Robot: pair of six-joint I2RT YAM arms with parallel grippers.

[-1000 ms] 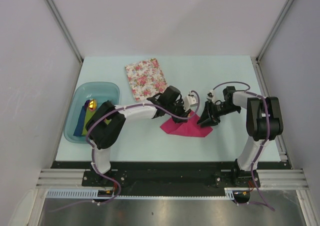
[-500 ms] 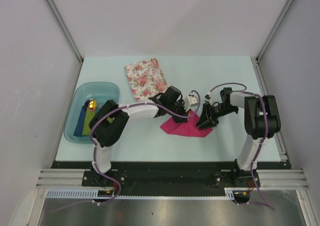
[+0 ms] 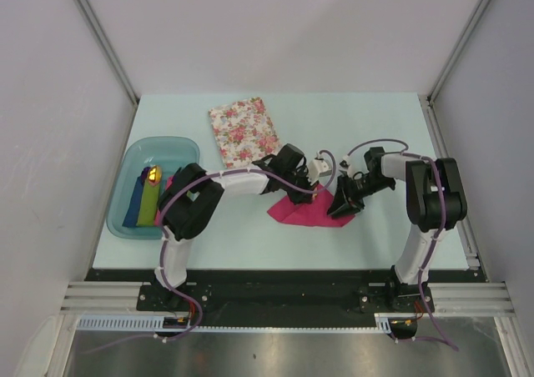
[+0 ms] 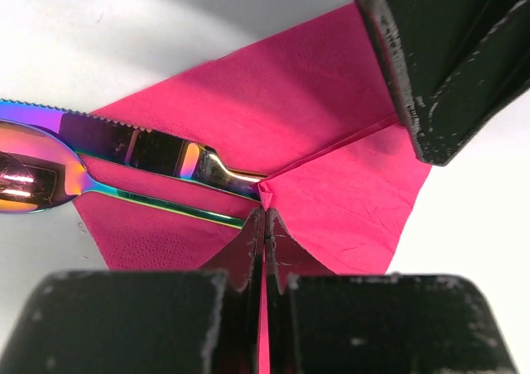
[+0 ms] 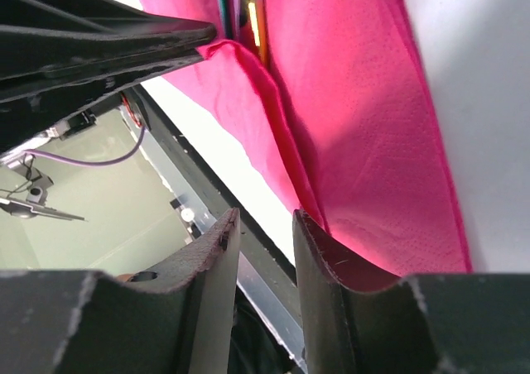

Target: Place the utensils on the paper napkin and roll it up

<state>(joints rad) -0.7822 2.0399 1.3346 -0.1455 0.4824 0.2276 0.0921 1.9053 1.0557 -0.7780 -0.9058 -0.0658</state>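
The magenta paper napkin (image 3: 302,212) lies mid-table, partly folded over. In the left wrist view the napkin (image 4: 331,117) carries the utensils: a serrated knife (image 4: 141,146) and a spoon (image 4: 33,179), their handles running under a raised fold. My left gripper (image 4: 265,214) is shut on that pinched fold of napkin. My right gripper (image 5: 263,221) stands at the napkin's (image 5: 364,126) right edge, its jaws narrowly apart with nothing between them. From above, the left gripper (image 3: 310,188) and right gripper (image 3: 340,206) meet over the napkin and hide the utensils.
A white floral napkin (image 3: 243,131) lies behind the left arm. A teal bin (image 3: 163,143) at the left holds green and blue rolled napkins. The table's near edge and black rail show beyond the right fingers (image 5: 207,258).
The left gripper has closed on the napkin fold. The right gripper has narrowed and crept left toward the napkin's edge.
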